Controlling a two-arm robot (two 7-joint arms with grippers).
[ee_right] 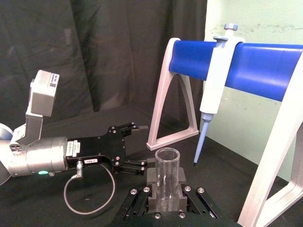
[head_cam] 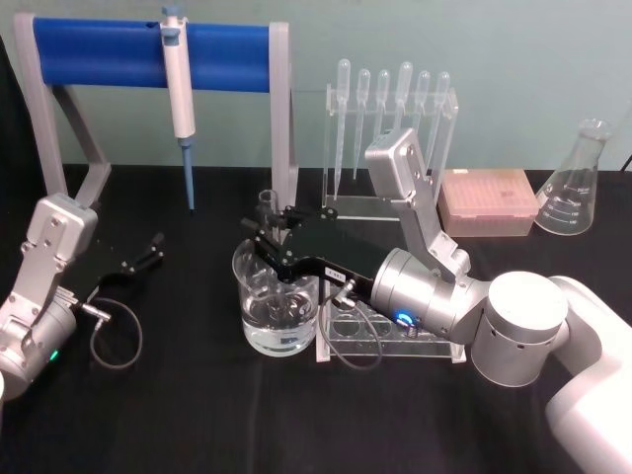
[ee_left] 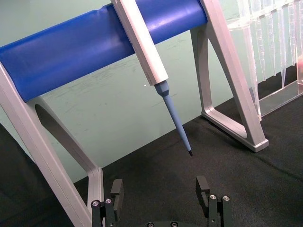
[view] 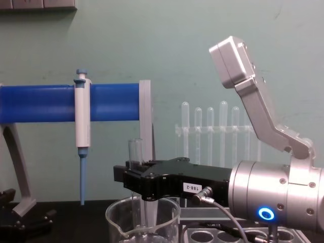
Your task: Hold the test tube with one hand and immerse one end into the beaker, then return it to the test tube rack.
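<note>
Black table [head_cam: 197, 415]: one beaker [head_cam: 279, 306], one test tube [ee_right: 167, 175] clamped by right gripper [head_cam: 266, 244]; left gripper [ee_right: 141, 145] spread

R gripper [head_cam: 265, 235] clamped, arm stretched fwd; L gripper [head_cam: 151, 250] fingers apart, prob. parked.

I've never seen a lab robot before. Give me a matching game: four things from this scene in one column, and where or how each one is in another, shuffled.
1 test tube
2 beaker
3 pipettor
4 left gripper

A hangs on the blue bar
B open, low at the table's left
C clamped upright in the right gripper
D holds clear liquid, under the tube

Pairs: 1-C, 2-D, 3-A, 4-B
</note>
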